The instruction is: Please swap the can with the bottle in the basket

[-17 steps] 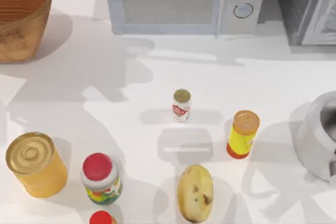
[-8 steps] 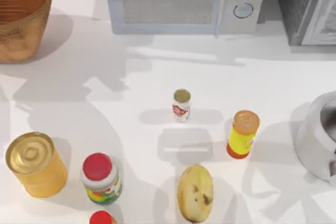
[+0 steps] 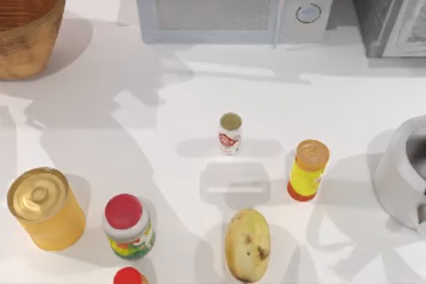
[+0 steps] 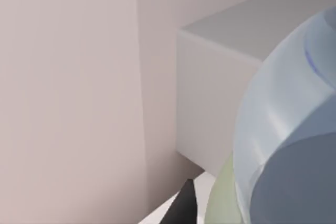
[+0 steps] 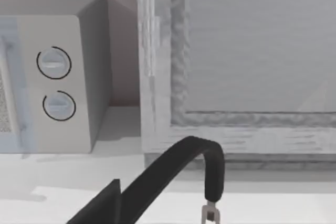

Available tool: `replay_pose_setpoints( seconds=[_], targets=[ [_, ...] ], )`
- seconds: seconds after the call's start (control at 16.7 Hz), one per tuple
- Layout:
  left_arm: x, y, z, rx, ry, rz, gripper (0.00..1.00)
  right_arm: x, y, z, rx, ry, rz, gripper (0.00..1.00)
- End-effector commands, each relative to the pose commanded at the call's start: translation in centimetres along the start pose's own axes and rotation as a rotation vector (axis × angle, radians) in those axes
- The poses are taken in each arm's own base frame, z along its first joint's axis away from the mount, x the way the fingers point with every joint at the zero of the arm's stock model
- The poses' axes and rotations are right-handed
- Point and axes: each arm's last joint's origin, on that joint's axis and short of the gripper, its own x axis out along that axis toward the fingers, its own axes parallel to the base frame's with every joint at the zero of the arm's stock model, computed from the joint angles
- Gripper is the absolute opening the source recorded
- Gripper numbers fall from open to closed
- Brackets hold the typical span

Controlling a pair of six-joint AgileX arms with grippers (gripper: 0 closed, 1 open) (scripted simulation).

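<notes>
In the top view, the basket [image 3: 26,18] stood at the table's far left corner, and what could be seen of its inside held nothing. The can [image 3: 230,132] stood upright near the middle of the table, well apart from the basket. The yellow bottle [image 3: 308,169] was to its right and the potato [image 3: 247,244] nearer the front edge. The golden tin [image 3: 45,208] and the red-capped jar [image 3: 128,227] were left untouched at the front left.

In the left wrist view, the bottle [image 4: 283,129] was seen very close, with its pale body and a sliver of blue label. It was judged to be clamped in the jaws of the left gripper [image 4: 220,203] and held up above the table (1 dark finger [image 4: 184,205] showed beside it).

In the right wrist view, the microwave [image 5: 58,82] and a grey cabinet [image 5: 236,56] were faced. How the right gripper's jaws stood could not be told.

Of 2 steps, the 1st seemed partly done: the bottle was picked up but not yet set down in the basket. The can was not yet picked up.
</notes>
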Motion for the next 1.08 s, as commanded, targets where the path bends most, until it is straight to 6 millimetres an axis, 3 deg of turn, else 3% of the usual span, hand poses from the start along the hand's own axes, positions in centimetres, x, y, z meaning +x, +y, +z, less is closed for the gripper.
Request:
replay_pose_setpoints(
  seconds=[0.12, 0.9, 1.08],
  targets=[
    [0.0, 0.0, 0.0, 0.0, 0.0, 0.0, 0.0, 0.0, 0.0, 0.0, 0.0, 0.0, 0.0, 1.0],
    [0.0, 0.0, 0.0, 0.0, 0.0, 0.0, 0.98, 0.0, 0.0, 0.0, 0.0, 0.0, 0.0, 1.0],
    [0.0, 0.0, 0.0, 0.0, 0.0, 0.0, 1.0, 0.0, 0.0, 0.0, 0.0, 0.0, 0.0, 1.0]
  ],
)
